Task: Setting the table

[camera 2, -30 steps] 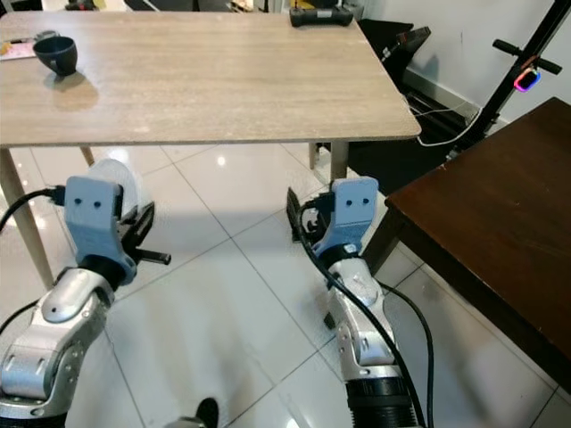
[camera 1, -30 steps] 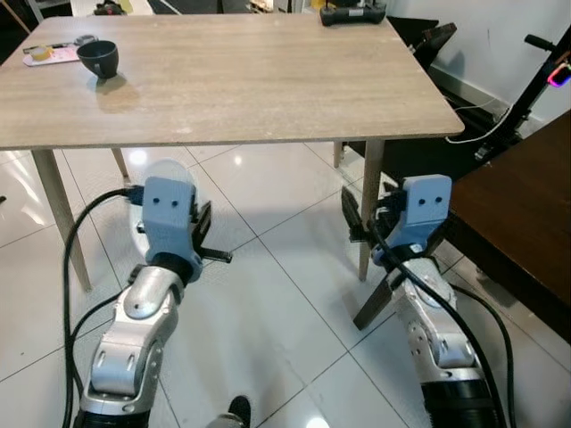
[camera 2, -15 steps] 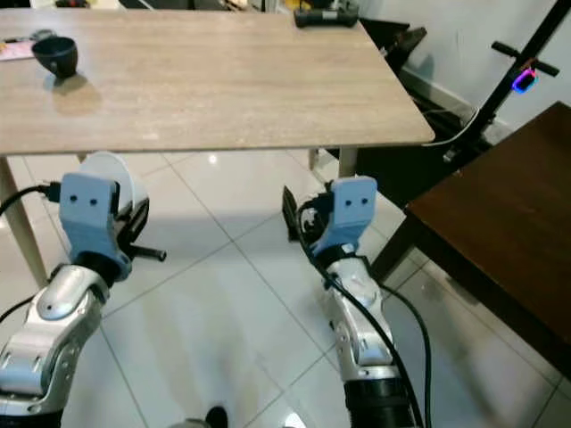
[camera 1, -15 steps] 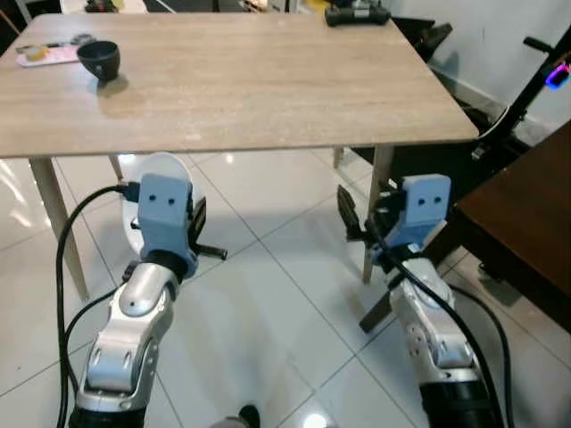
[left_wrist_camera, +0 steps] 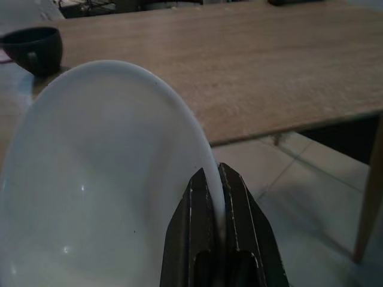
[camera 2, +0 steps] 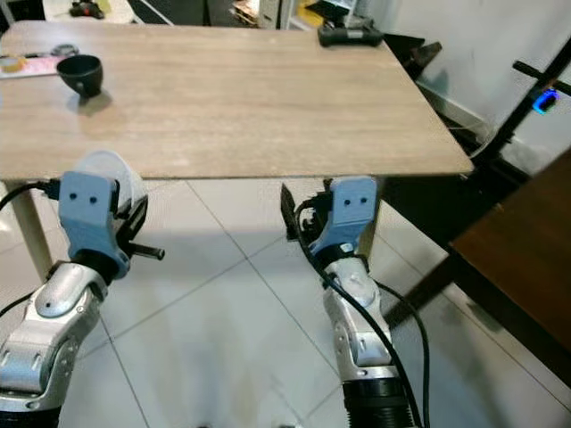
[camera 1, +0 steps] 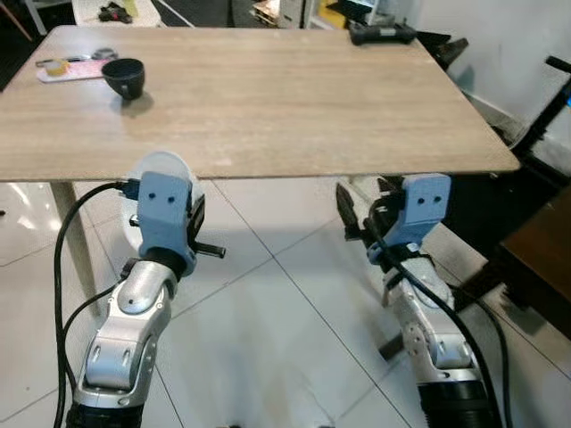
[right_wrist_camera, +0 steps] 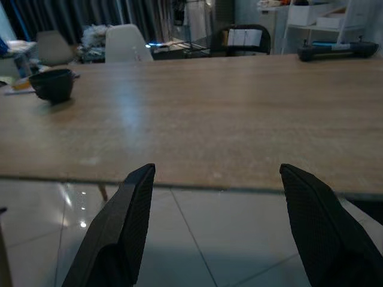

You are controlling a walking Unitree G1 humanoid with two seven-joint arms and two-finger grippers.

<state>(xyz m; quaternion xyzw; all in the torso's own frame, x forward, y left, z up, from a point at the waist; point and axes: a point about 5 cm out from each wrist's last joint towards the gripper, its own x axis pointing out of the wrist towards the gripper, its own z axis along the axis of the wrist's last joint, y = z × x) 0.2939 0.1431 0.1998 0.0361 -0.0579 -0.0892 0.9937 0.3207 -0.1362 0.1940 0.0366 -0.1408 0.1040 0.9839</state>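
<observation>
Left gripper [left_wrist_camera: 216, 197] pinching the rim of a white plate [left_wrist_camera: 102, 179], fingers clamped on it, holding it upright just short of the table [camera 1: 268, 98] edge. Right gripper [right_wrist_camera: 218, 227] hovering with fingers spread wide apart, gripping nothing, also just short of the edge. Beyond the left gripper, sitting on the tabletop, a dark bowl [camera 1: 123, 77]; far past the right gripper, lying at the far edge, a black device [camera 1: 382, 33].

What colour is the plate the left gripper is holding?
White, plain with no pattern: the plate shows best in the left wrist view, pinched at its rim by the left gripper.
</observation>
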